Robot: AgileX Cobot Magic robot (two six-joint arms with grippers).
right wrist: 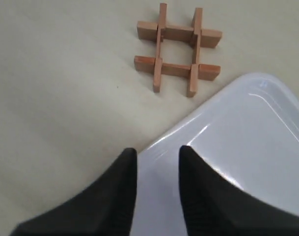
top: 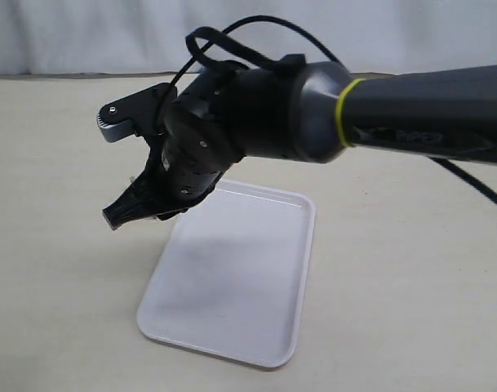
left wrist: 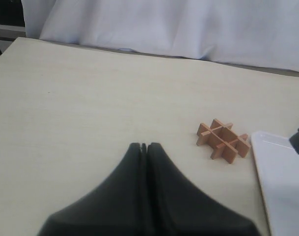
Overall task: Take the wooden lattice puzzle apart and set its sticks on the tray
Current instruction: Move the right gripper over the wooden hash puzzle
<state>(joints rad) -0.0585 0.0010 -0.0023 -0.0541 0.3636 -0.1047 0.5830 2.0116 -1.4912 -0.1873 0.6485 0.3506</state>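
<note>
The wooden lattice puzzle (right wrist: 177, 49) lies whole and flat on the table, its four reddish-brown sticks still interlocked, just off a corner of the white tray (right wrist: 247, 142). My right gripper (right wrist: 158, 150) hovers open over that tray corner, short of the puzzle, with nothing between its fingers. In the left wrist view the puzzle (left wrist: 223, 141) sits beside the tray's edge (left wrist: 279, 187), off to one side of my left gripper (left wrist: 145, 145), which is shut and empty above bare table. The exterior view shows the right gripper (top: 117, 217) above the tray's far left corner (top: 232, 278); the arm hides the puzzle there.
The pale wooden tabletop (top: 395, 269) spreads around the tray. A white cloth backdrop (left wrist: 178, 24) hangs along the far edge. The right arm's thick dark forearm (top: 411, 114) crosses the scene from the right. The left arm does not show in the exterior view.
</note>
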